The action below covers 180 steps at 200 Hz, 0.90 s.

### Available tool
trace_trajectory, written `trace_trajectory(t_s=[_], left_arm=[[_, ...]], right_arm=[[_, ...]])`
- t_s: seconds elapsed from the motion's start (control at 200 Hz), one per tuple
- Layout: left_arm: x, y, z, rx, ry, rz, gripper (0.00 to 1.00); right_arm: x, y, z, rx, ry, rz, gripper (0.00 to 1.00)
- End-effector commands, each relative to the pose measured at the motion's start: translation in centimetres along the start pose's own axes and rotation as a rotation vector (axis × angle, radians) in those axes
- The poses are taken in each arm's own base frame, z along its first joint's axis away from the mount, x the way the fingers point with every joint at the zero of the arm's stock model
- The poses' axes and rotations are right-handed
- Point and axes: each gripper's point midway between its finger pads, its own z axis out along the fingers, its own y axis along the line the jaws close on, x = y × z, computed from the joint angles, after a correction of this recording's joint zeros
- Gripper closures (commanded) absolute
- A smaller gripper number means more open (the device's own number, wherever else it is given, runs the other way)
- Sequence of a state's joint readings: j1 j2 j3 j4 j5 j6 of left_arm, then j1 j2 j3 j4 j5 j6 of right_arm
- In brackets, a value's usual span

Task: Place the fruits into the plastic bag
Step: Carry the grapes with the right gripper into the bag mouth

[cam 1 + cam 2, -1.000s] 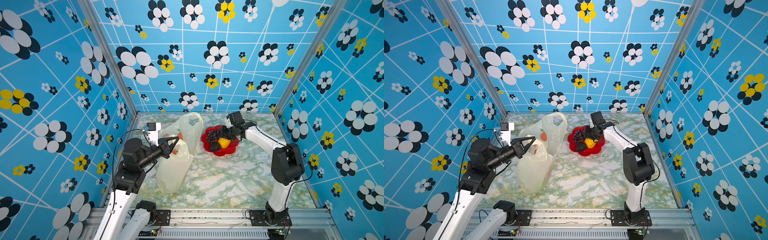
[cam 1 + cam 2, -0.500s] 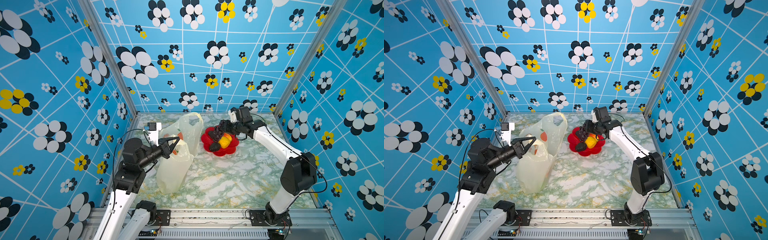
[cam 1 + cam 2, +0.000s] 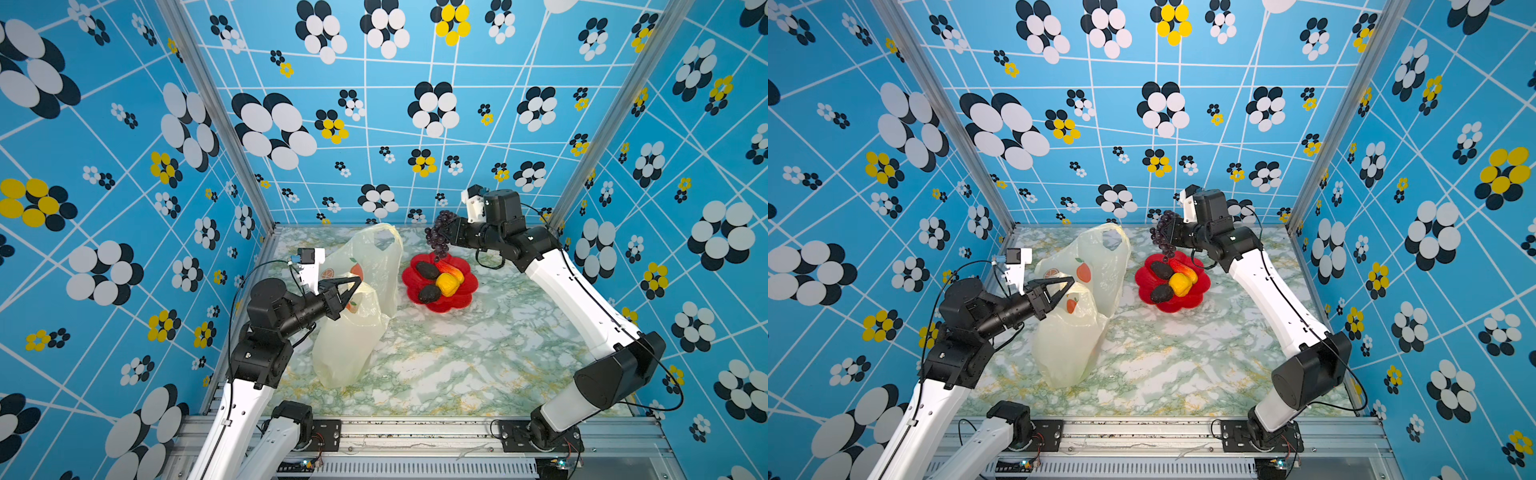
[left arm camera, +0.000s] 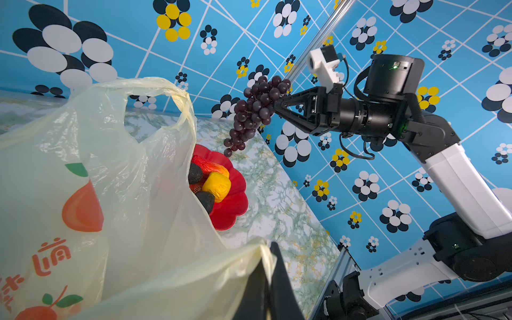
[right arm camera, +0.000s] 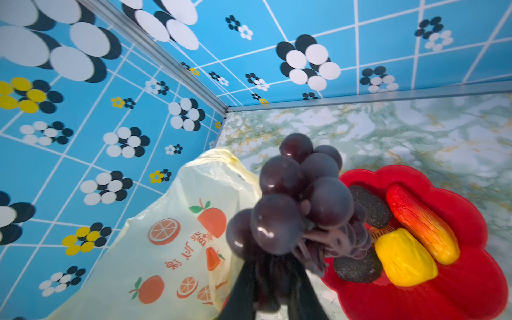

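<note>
My right gripper [image 3: 451,232] is shut on the dark purple grape bunch [image 3: 438,237], which hangs in the air above the far edge of the red plate [image 3: 465,303]. In the right wrist view the grapes [image 5: 299,199] fill the space between the fingers. On the plate lie a yellow lemon [image 3: 448,284], a red-yellow mango [image 5: 421,221] and two dark avocado-like fruits [image 3: 427,270]. The cream plastic bag [image 3: 353,340] stands left of the plate. My left gripper [image 4: 270,246] is shut on its near handle and holds it up; the far handle [image 4: 155,91] stands free.
Blue flowered walls close in the marble table [image 3: 478,365] on three sides. The right arm's elbow [image 3: 615,374] hangs over the front right of the table. A metal rail [image 3: 415,432] runs along the front edge.
The right gripper has lifted the grape bunch off the plate, up and toward the back wall. The left gripper and the bag have not moved.
</note>
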State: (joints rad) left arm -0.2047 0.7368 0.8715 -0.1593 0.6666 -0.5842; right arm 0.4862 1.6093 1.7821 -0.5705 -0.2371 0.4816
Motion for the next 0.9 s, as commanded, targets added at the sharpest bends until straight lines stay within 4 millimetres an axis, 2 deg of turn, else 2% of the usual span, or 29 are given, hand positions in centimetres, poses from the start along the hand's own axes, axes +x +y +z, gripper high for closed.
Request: trace_trajectory(t_s=[0.0, 0.215, 0.33, 0.57, 0.75, 0.895], left_arm=[[0.0, -0.7, 0.2, 0.041, 0.001, 0.013, 1.00], [0.1, -0.7, 0.1, 0.039, -0.001, 0.016, 1.00], [0.1, -0.8, 0.0, 0.040, -0.006, 0.020, 1.00], [0.0, -1.3, -0.5, 0.048, -0.018, 0.030, 1.00], [0.1, -1.4, -0.8, 0.039, -0.019, 0.046, 1.00], [-0.1, -1.2, -1.0, 0.023, -0.032, 0.053, 1.00]], right_arm=[[-1.4, 4.2, -2.2, -0.076, -0.042, -0.066, 0.80], [-0.8, 10.2, -2.6, -0.220, -0.016, -0.093, 0.80], [0.4, 12.2, -1.8, -0.276, 0.026, -0.098, 0.80], [5.4, 14.2, 2.4, -0.356, 0.179, -0.053, 0.81], [8.6, 15.5, 3.7, -0.380, 0.257, -0.051, 0.81], [11.4, 15.8, 4.7, -0.398, 0.337, -0.020, 0.81]])
